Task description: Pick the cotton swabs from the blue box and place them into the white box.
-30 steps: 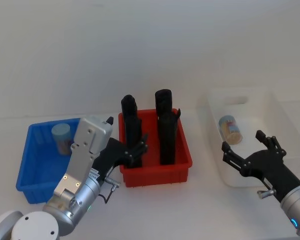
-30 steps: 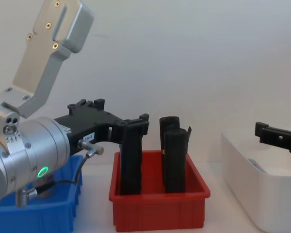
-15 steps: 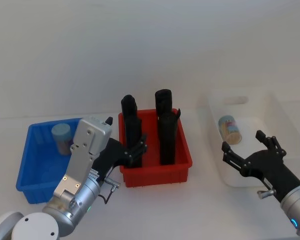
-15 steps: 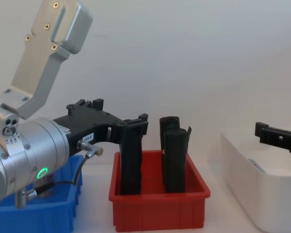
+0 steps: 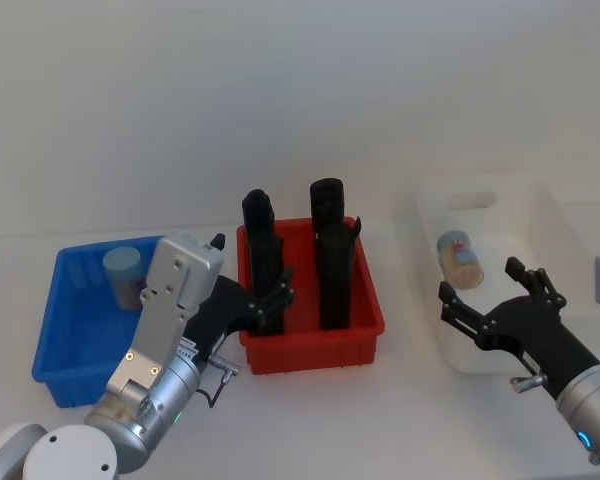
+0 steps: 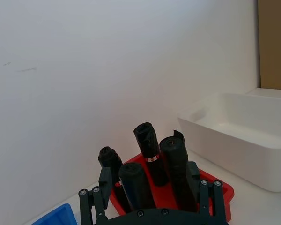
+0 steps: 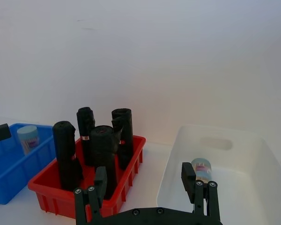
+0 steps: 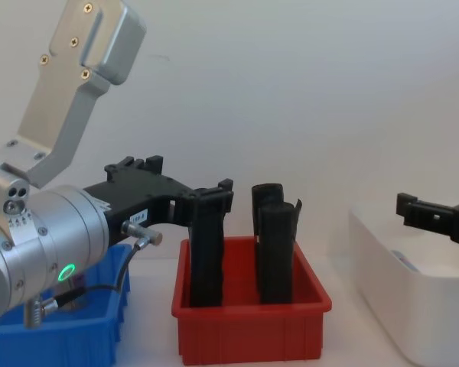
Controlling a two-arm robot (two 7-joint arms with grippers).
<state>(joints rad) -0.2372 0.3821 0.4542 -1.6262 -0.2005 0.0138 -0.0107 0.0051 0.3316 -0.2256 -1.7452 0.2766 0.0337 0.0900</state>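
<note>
The left claw [image 5: 252, 266], spread wide and empty, hangs close by the black rolls [image 5: 330, 255] in the red bin [image 5: 310, 352]; swinging to the blue box [image 5: 48, 335] on its left could topple them. The cotton swab jar [image 5: 123, 272] standing there is clear, pale-lidded and pink-banded. The right claw [image 5: 488, 285], also spread, hovers just short of the white box [image 5: 540, 195], where a second swab jar [image 5: 460, 258] lies.

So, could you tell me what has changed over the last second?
The right gripper, open and empty, shifted slightly toward the robot's left, near the white box. The left gripper, the swab jar in the blue box and the other jar in the white box stayed put.
</note>
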